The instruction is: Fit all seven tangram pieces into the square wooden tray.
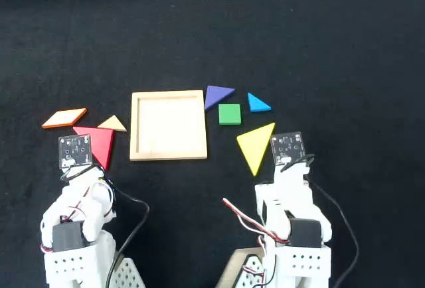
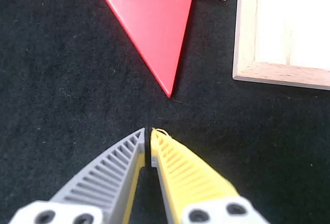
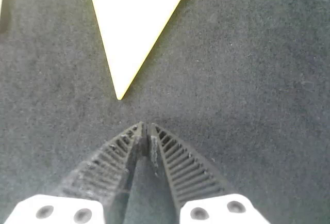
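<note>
Wooden tray [image 1: 168, 156] sits empty, all seven tangram pieces [image 1: 257, 143] lie outside it; left tool [image 2: 149, 131] and right tool [image 3: 146, 127] pressed together, empty.

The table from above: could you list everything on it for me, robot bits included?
Square wooden tray: one, pale wood, table centre.
Orange parallelogram: one, orange, far left.
Tan small triangle: one, tan, left of tray.
Red large triangle: one, red, before left gripper.
Purple triangle: one, purple, beside tray's far right corner.
Green square: one, green, right of tray.
Blue small triangle: one, blue, right of purple triangle.
Yellow large triangle: one, yellow, before right gripper.
Black cloth: one, black, covering table.
Left gripper: one, grey and yellow, shut.
Right gripper: one, black, shut.
</note>
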